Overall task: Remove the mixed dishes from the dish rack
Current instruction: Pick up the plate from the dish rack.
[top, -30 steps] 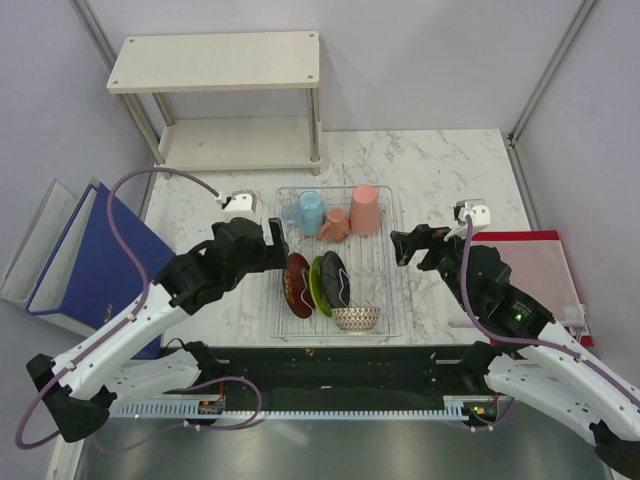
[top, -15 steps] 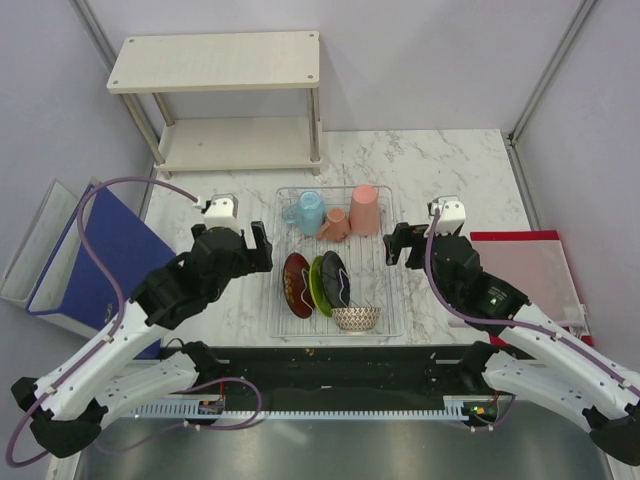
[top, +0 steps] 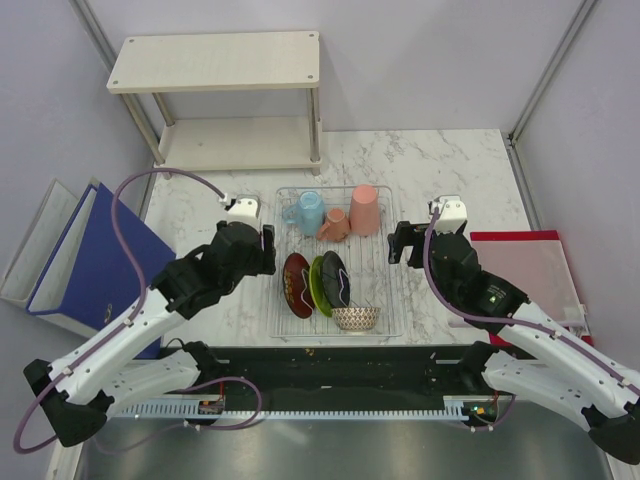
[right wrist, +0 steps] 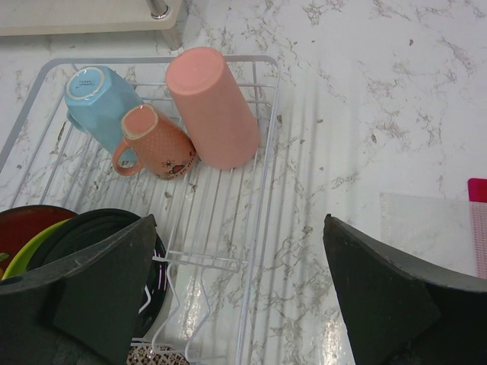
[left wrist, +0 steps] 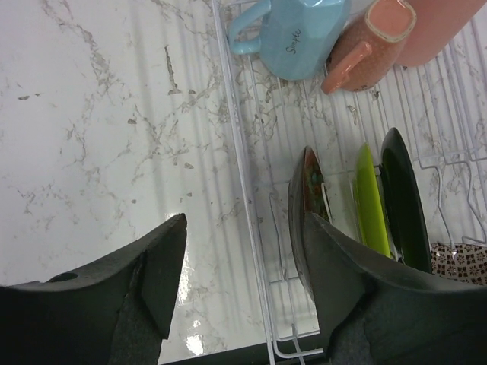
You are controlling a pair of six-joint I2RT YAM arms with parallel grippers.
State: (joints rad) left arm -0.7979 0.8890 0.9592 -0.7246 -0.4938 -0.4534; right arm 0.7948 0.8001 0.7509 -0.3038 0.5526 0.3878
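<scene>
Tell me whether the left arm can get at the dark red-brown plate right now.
Probably yes. The left gripper hangs open to the left of the dark red-brown plate, which stands outermost on that side of the dish rack; only the green plate crowds its far face.

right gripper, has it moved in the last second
Yes. The right gripper has shifted left, towards the rack: its wrist camera, then level with the red folder's left edge, now sits left of it.
</scene>
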